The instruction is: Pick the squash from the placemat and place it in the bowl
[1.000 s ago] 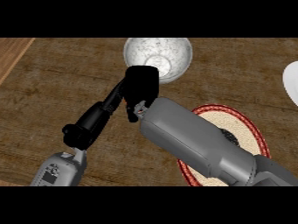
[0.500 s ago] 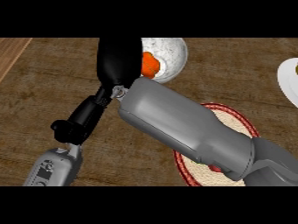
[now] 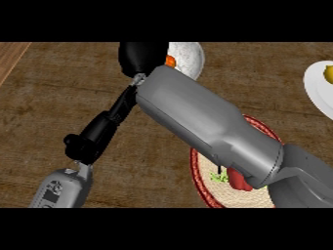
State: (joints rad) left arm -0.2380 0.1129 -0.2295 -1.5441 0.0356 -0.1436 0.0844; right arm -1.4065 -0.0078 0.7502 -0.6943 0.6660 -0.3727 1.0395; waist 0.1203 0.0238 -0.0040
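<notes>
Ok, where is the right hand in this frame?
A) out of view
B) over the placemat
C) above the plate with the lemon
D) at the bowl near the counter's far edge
D: the black right hand sits at the left rim of the bowl, well away from the placemat and from the plate.

The right hand (image 3: 143,54) hangs at the bowl (image 3: 191,57), orange squash (image 3: 170,61) beside it.

Even, moderately bright light, with a soft sheen along the grey forearm (image 3: 205,124).
</notes>
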